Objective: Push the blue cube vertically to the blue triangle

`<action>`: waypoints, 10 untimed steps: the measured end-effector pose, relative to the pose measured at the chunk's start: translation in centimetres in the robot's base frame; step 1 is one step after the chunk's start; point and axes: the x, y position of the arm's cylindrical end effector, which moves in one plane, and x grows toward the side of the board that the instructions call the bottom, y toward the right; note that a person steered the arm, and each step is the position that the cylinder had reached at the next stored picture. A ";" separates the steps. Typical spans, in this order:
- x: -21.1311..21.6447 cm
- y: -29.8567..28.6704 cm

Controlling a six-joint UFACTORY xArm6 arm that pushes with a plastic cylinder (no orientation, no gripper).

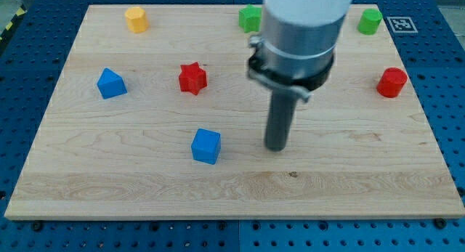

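The blue cube (205, 146) sits on the wooden board, left of centre and toward the view's bottom. The blue triangle (111, 83) lies at the view's left, higher up and well apart from the cube. My tip (275, 147) rests on the board to the right of the blue cube, at about the same height in the view, with a clear gap between them. The arm's grey body hangs above the tip and hides part of the board behind it.
A red star (192, 78) lies above the blue cube. A yellow block (136, 19) is at the top left. A green block (251, 18) and another green block (370, 21) are at the top. A red cylinder (392, 82) is at the right. The wooden board (232, 194) lies on a blue perforated table.
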 end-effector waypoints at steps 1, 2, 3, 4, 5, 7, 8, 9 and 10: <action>0.5 -6.7; 0.5 -10.2; -0.2 -8.2; -1.8 -8.3; -2.1 -11.3; -2.4 -17.3; -3.4 -17.7; -1.5 -18.2; 0.8 -18.4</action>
